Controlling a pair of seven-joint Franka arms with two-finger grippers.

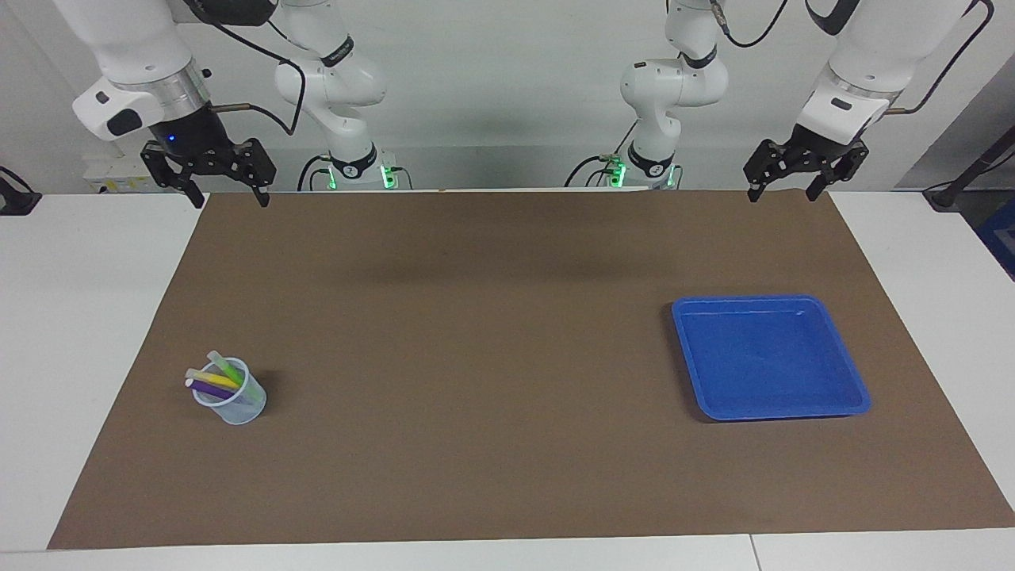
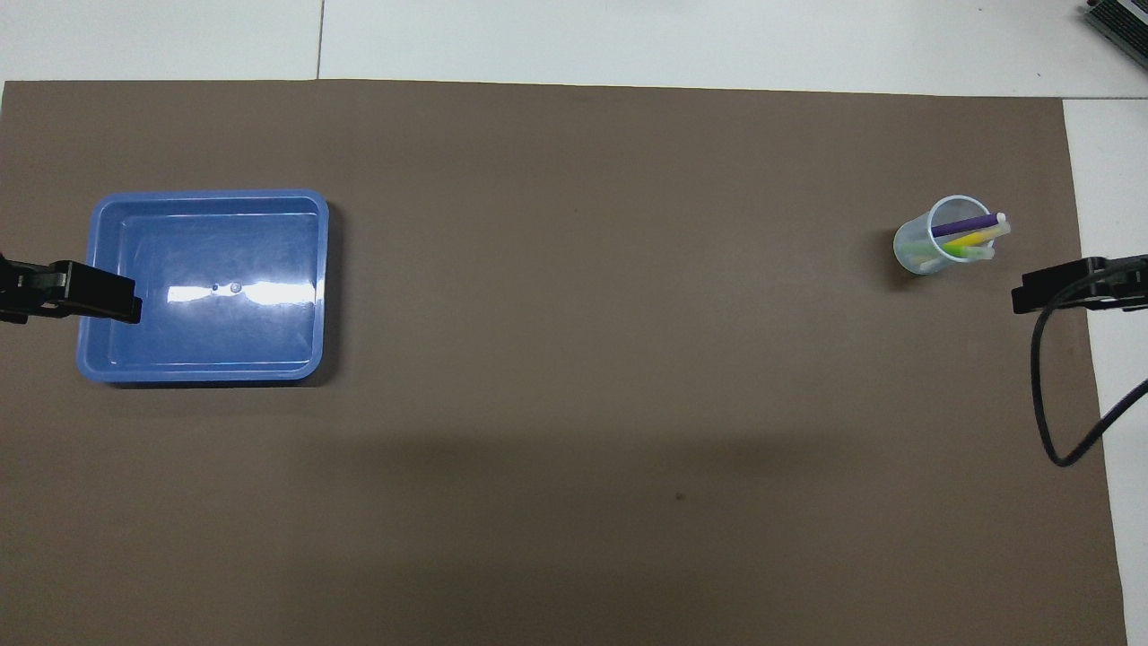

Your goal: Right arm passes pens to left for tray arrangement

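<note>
Green, yellow and purple pens (image 1: 216, 379) (image 2: 967, 235) stand together in a small translucent cup (image 1: 238, 404) (image 2: 924, 247) toward the right arm's end of the brown mat. The blue tray (image 1: 840, 361) (image 2: 309, 269) lies toward the left arm's end with nothing in it. My right gripper (image 1: 226, 190) hangs open, high over the mat's corner by its base, with nothing between its fingers. My left gripper (image 1: 780, 190) hangs open and bare over the mat's other corner by its own base. In the overhead view only a dark tip of each gripper shows at the side edges.
A brown mat (image 1: 507, 357) (image 2: 574, 404) covers most of the white table (image 1: 79, 317). A black cable (image 2: 1045, 395) loops from the right arm's wrist over the mat's edge. Both arm bases (image 1: 357, 166) stand at the table's robot end.
</note>
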